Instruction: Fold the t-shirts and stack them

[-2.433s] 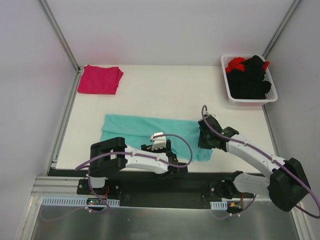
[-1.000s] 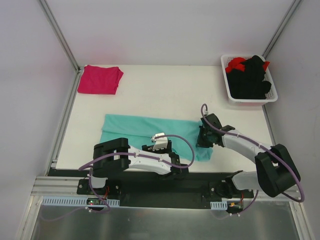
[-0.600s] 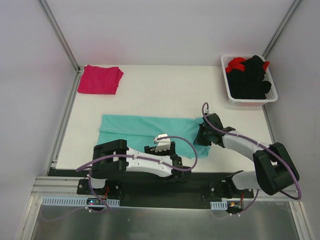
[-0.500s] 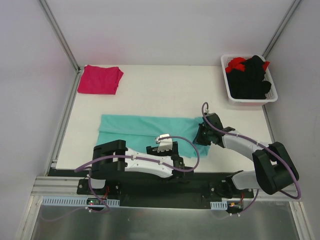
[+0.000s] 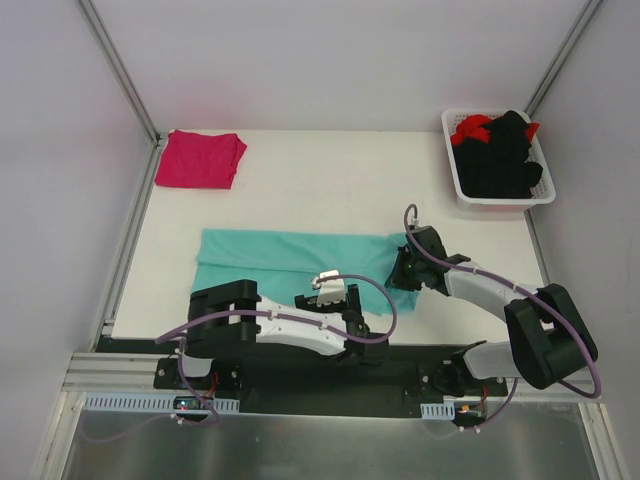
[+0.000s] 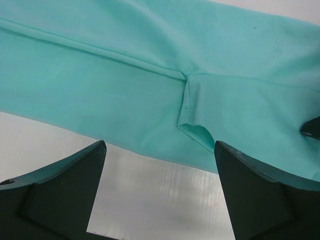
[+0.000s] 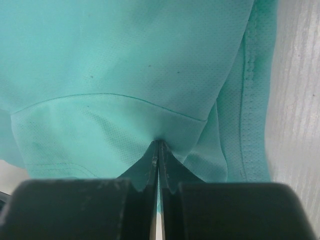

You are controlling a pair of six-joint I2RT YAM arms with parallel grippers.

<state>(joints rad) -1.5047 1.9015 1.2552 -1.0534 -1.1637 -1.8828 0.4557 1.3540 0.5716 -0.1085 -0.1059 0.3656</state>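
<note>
Overhead, a teal t-shirt (image 5: 290, 260) lies spread flat in a long band across the near half of a white desk (image 5: 330, 190), and everything else is placed from it.

At the teal t-shirt's right end, the right pincer (image 7: 158, 145) is pressed together on the cloth. Its wrist view shows a small peak of teal fabric gathered into the closed tips, with a stitched hem running just to the right of them.

At the teal t-shirt's near edge, right of its middle, sits the left pincer (image 6: 159, 150), spread wide and gripping nothing. Its two dark fingers (image 6: 75, 180) frame bare desk and the shirt's edge, where a small folded flap of cloth hangs toward them. A long crease runs across the fabric behind that flap.

Well beyond the teal t-shirt's left end, toward the back, a magenta t-shirt (image 5: 200, 158) lies folded into a rough square.

Well beyond the teal t-shirt's right end, also toward the back, a white basket (image 5: 500, 200) holds a heap of black garments (image 5: 500, 160) with red cloth (image 5: 472, 128) showing at the top.
</note>
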